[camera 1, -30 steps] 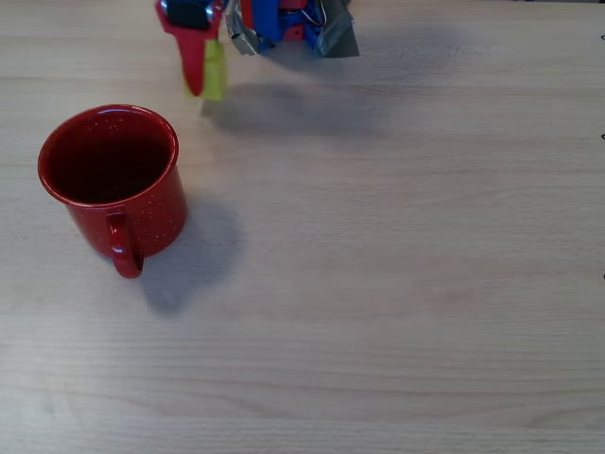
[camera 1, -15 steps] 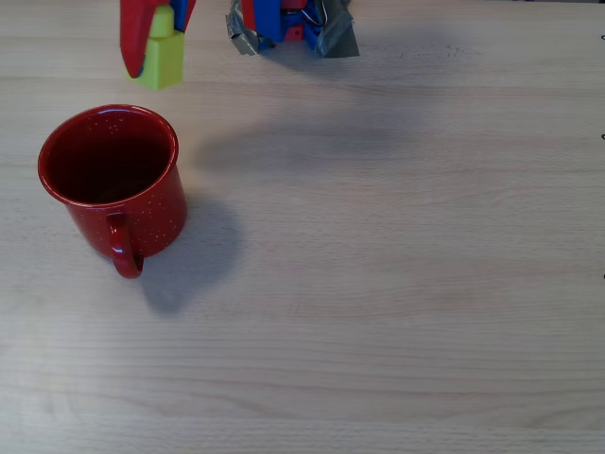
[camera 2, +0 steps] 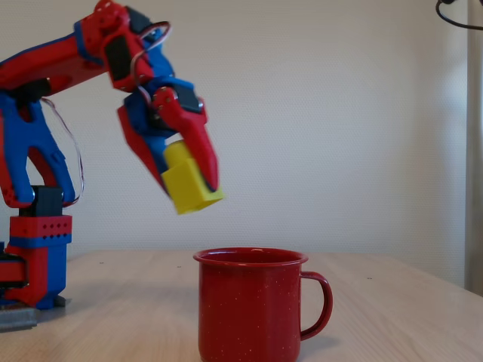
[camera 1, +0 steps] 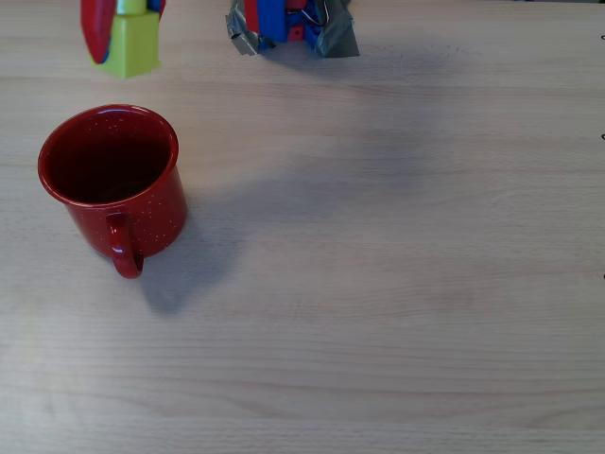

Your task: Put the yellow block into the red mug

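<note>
Yellow block (camera 2: 191, 185) | clamped in gripper (camera 2: 189, 177) jaws, tilted, in air | above + left of red mug (camera 2: 250, 304) in fixed view, prob. short of rim | mug upright on table (camera 1: 397, 265)

Table (camera 1: 397, 284): pale wood grain, light.
Mug (camera 1: 112, 180): stands upright on the table, handle toward the bottom edge in the overhead view.
Arm base (camera 1: 288, 24): on the table, up and right of the mug.

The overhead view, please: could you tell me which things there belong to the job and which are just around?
Job: yellow block, held in the gripper; red mug.
Just around: wooden table; arm's base, taped down.
</note>
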Motion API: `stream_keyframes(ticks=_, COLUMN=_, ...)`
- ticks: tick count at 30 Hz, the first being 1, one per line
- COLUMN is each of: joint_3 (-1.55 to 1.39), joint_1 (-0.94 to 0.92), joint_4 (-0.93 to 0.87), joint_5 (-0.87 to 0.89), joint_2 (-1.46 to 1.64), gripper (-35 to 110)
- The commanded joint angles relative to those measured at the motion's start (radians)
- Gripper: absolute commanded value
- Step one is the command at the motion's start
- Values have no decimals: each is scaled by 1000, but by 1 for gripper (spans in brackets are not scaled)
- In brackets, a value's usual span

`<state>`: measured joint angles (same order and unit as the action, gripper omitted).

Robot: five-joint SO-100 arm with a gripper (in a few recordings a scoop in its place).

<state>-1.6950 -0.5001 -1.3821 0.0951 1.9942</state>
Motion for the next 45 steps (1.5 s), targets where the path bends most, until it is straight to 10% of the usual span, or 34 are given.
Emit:
stream_keyframes(ticks=1, joint_3=164, joint_1=9, joint_4=-28, joint_5=35, joint_2=-44, gripper=0)
stream_keyframes(ticks=45, joint_3=264, joint_1=31, joint_4=178, joint_5=29, joint_2=-468, gripper=0)
